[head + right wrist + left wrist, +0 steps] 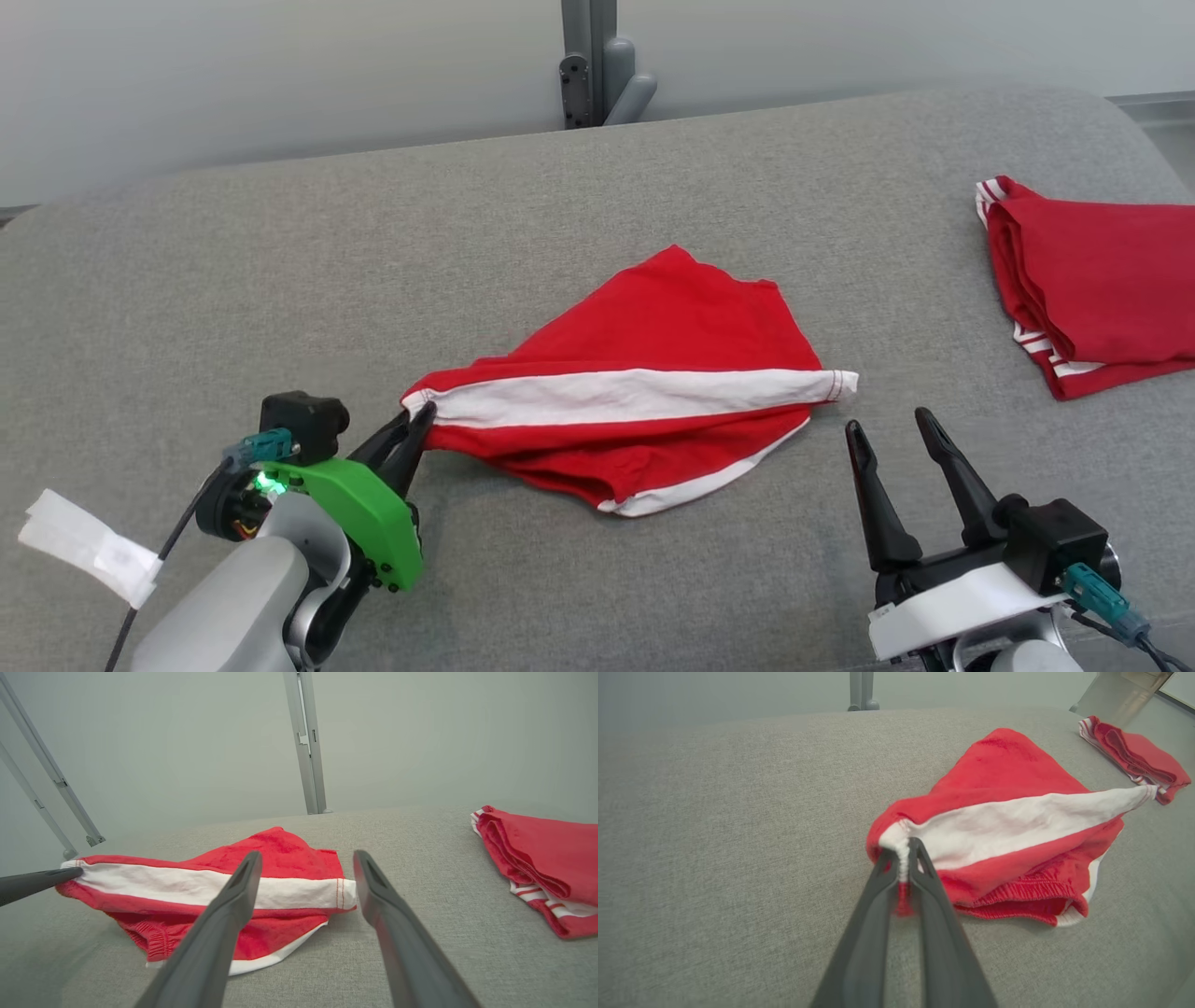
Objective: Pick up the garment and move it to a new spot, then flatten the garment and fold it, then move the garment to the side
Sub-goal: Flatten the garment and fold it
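We are looking down on a wide grey woven-fabric surface point(280, 280), rounded at its far corners. Near its middle, a little toward us, a red cloth garment with a broad white side band point(644, 392) is lying in a loose, bunched heap. It looks like a pair of shorts, with an elastic waistband showing at its near edge. Well apart from it, at the far right, a second red garment with thin white stripes point(1102, 280) is sitting neatly folded. Our left gripper point(420, 420), two long dark fingers, is pinching the left end of the white band, jaws closed tight on the cloth. Our right gripper point(889, 422) is standing wide open and holding nothing, its tips near the band's hemmed right end.

We are judging the task to be at an early stage. One corner is being held, but the garment is neither flat nor folded, and the move to the side is left to do. Its long axis is running left to right across our view, along the white band, while a red peak is pointing away from us toward the far edge.
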Available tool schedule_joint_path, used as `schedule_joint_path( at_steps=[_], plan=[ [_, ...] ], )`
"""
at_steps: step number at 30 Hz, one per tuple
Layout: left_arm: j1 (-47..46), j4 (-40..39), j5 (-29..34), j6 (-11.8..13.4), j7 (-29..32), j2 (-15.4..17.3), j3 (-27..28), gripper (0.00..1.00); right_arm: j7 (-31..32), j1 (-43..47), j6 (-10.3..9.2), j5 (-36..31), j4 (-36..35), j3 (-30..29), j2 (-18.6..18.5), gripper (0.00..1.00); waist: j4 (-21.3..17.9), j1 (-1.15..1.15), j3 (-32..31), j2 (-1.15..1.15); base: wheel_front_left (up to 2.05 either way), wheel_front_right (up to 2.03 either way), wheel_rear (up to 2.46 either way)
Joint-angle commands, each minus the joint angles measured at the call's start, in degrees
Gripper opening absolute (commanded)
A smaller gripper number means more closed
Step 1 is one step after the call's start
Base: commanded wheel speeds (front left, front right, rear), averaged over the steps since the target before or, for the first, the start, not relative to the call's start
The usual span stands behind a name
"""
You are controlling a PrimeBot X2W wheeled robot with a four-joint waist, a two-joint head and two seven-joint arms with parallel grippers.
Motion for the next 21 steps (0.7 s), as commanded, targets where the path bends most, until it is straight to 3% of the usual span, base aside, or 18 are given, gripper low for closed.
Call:
schedule_joint_path(
  at_steps=[1, 6, 13, 18, 21],
  plan=[
    [1.10, 0.12, -0.36, 0.73, -1.04, -0.11, 0.48, 1.00, -0.12, -0.64, -0.05, 0.43, 0.25, 0.34, -0.40, 1.00, 0.78, 0.00, -0.06, 0.00, 0.00, 0.00, 0.00],
    [3.92, -0.03, -0.02, 3.29, -5.05, -0.06, 1.57, 1.00, -0.12, -0.22, -0.05, 1.37, 1.21, 1.17, -1.07, 1.00, 1.39, 0.00, -1.15, 0.00, 0.00, 0.00, 0.00],
    [9.25, -4.78, 3.36, 9.20, -9.98, -0.78, 5.16, 1.00, -0.12, -0.08, -0.05, 3.79, 3.86, 0.17, -1.39, 1.00, 2.89, 0.00, -2.53, 0.00, 0.00, 0.00, 0.00],
    [16.24, -13.56, 9.97, 14.37, -10.27, -3.74, 12.15, 1.00, -0.12, -1.36, -0.05, 5.34, 7.27, -0.91, -2.03, 1.00, 4.67, 0.00, -3.10, 0.00, 0.00, 0.00, 0.00],
    [21.17, -18.84, 15.26, 15.91, -10.31, -6.71, 16.44, 1.00, -0.12, -2.50, -0.05, 5.68, 10.17, -1.66, -2.59, 1.00, 5.93, 0.00, -3.30, 0.00, 0.00, 0.00, 0.00]
  ],
)
